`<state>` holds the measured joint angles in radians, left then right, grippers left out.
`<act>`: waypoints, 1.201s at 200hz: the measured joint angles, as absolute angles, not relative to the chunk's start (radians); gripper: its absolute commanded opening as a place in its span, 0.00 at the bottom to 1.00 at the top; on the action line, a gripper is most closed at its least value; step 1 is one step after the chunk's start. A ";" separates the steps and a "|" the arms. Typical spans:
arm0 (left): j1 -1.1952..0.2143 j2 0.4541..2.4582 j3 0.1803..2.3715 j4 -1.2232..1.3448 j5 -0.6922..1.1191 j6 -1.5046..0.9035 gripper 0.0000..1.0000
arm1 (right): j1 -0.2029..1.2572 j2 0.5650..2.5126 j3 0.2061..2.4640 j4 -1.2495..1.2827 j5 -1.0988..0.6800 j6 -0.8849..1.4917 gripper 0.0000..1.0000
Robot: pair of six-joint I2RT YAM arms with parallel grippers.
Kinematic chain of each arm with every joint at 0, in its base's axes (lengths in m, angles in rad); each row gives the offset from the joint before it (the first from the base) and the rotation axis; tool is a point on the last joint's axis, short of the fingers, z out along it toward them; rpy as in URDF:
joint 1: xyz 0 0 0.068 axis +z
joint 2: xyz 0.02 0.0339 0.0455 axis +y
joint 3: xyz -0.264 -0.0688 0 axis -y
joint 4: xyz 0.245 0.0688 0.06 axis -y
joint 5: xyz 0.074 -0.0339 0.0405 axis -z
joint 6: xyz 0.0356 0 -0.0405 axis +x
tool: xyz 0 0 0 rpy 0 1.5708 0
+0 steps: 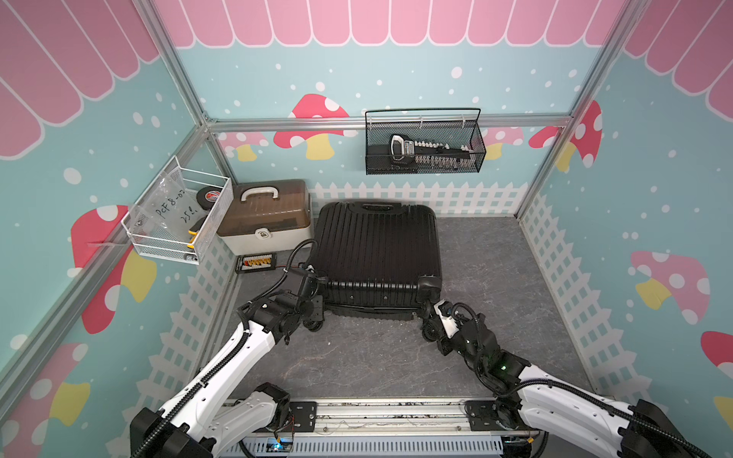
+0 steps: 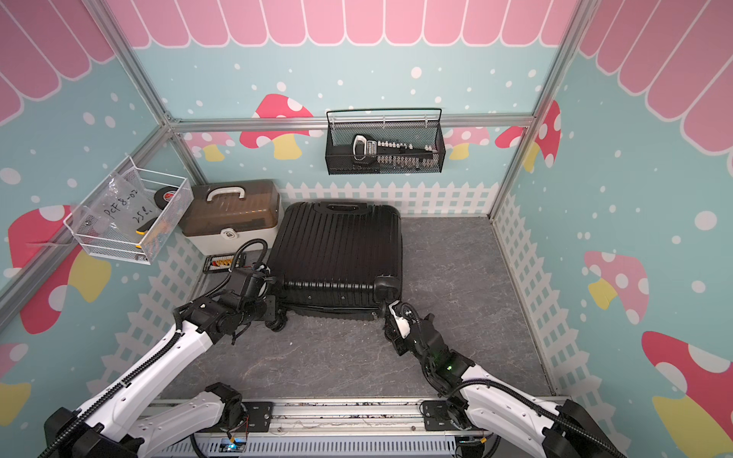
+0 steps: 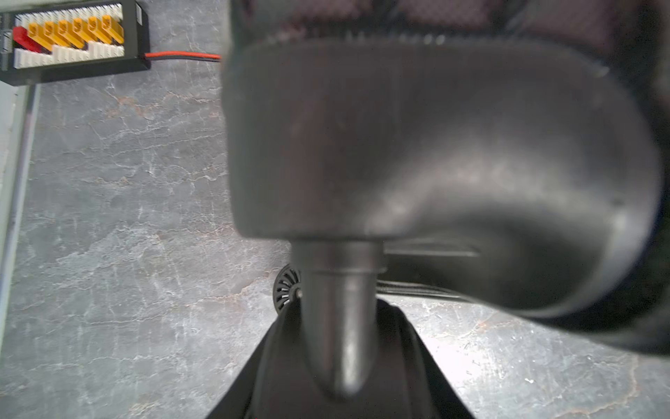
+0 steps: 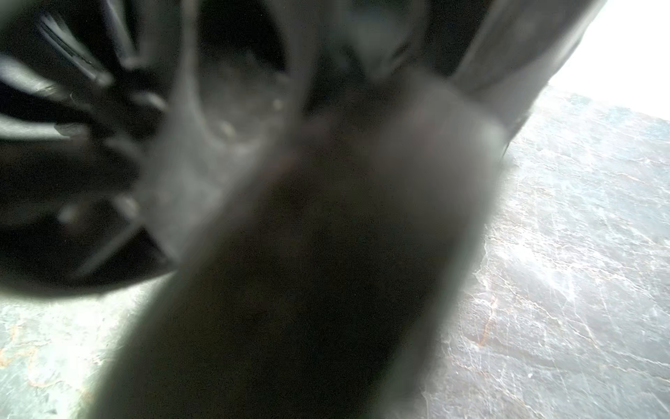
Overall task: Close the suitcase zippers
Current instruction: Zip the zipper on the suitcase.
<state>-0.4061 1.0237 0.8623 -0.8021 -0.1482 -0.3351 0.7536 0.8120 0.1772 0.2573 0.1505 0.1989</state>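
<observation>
The black ribbed suitcase [image 1: 377, 253] [image 2: 337, 250] lies flat on the grey floor with its shells together. Its zipper track [image 1: 373, 312] runs along the near seam; I cannot make out any pulls. My left gripper [image 1: 315, 303] [image 2: 273, 305] is at the near-left corner. In the left wrist view its black fingers [image 3: 275, 362] hug the stem of a caster [image 3: 340, 326] under the wheel housing [image 3: 435, 145]. My right gripper [image 1: 429, 307] [image 2: 387, 307] is shut at the near-right corner, beside a caster wheel [image 4: 72, 152]. The right wrist view is blurred, so whatever the jaws pinch is hidden.
A beige toolbox [image 1: 263, 222] stands against the case's far-left side, and a connector board [image 1: 256, 262] [image 3: 72, 36] with a red-black wire lies in front of it. A white wire basket [image 1: 178, 214] hangs on the left wall and a black mesh basket [image 1: 424, 146] on the back wall.
</observation>
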 measured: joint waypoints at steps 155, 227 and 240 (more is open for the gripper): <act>-0.408 1.016 0.824 -0.695 0.035 -0.445 0.34 | 0.752 0.799 0.143 0.325 0.095 0.215 0.00; -0.454 1.077 0.833 -0.635 0.084 -0.447 0.34 | 0.747 0.792 0.143 0.313 0.205 0.215 0.00; -0.463 1.088 0.836 -0.621 0.090 -0.449 0.34 | 0.745 0.788 0.143 0.306 0.226 0.215 0.00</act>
